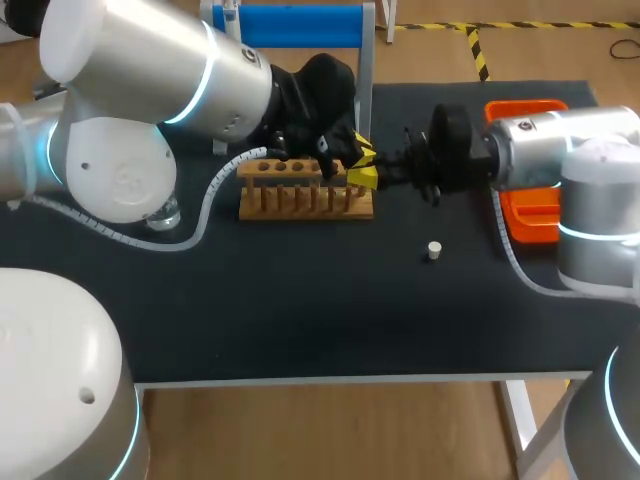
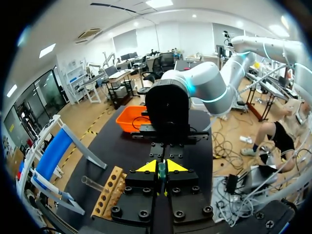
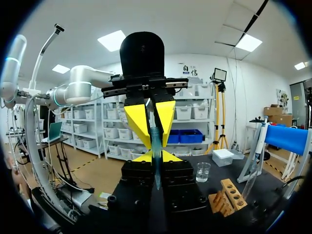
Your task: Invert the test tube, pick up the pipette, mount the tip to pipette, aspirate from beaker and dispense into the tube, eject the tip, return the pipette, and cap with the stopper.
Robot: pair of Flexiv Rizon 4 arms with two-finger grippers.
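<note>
My left gripper and right gripper meet tip to tip just above the right end of the wooden rack. Between them is a slim translucent blue-green pipette tip. In the right wrist view it tapers from the left gripper's yellow fingers down between my right gripper, which is shut on it. The left gripper is shut on the same teal tip. A clear test tube leans in the rack. A white stopper lies on the mat.
An orange tray sits at the right edge under my right arm. A glass beaker stands left of the rack, partly under my left arm. A blue-topped stand is at the back.
</note>
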